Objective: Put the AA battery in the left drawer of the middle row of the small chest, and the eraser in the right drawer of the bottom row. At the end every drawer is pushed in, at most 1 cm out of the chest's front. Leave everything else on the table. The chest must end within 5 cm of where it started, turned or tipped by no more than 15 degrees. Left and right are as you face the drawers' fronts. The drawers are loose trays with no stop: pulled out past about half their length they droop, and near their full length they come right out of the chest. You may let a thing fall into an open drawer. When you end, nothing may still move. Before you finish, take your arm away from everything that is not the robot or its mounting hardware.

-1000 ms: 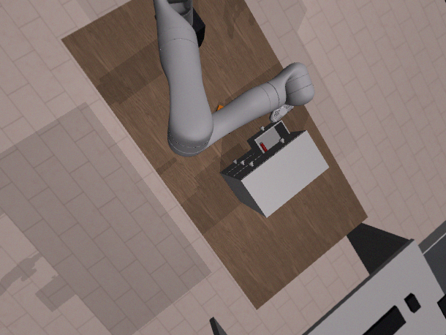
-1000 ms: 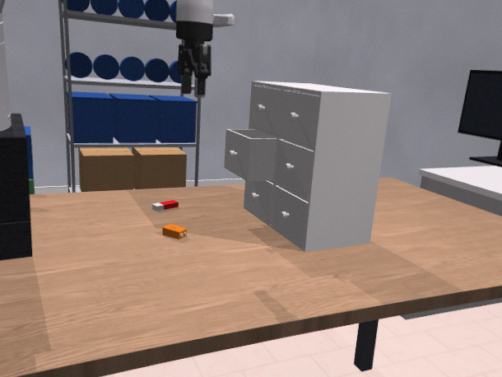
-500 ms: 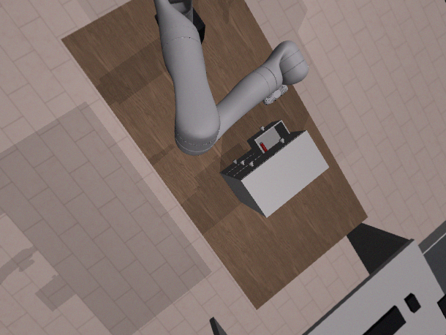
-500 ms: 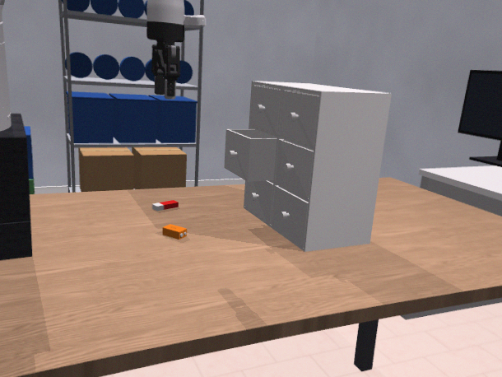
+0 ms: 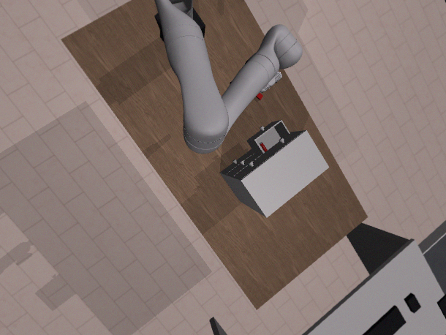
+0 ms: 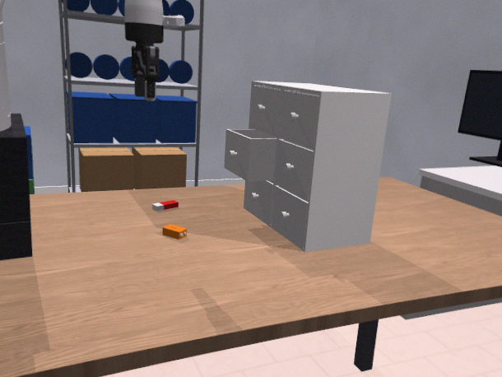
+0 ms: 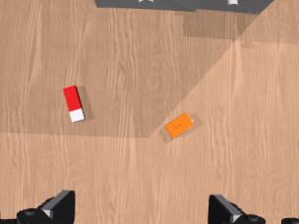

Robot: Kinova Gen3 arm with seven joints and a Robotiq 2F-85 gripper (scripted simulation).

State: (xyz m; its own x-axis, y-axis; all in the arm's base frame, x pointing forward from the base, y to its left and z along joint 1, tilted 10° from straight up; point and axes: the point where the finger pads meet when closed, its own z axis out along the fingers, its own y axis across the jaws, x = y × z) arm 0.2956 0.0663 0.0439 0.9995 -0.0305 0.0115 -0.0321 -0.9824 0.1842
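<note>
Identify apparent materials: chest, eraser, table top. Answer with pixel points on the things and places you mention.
Chest (image 5: 285, 173) (image 6: 343, 165): probably painted board or plastic; matte, flat light-grey side, no grain.
Eraser (image 5: 259, 96) (image 6: 165, 205) (image 7: 74, 103): likely rubber or vinyl, its red part perhaps a card sleeve; plain red block with a white end.
Table top (image 5: 292, 234) (image 6: 123, 288) (image 7: 128, 172): wood or wood-look laminate, low sheen; streaky brown grain. Can't tell solid from veneer.
</note>
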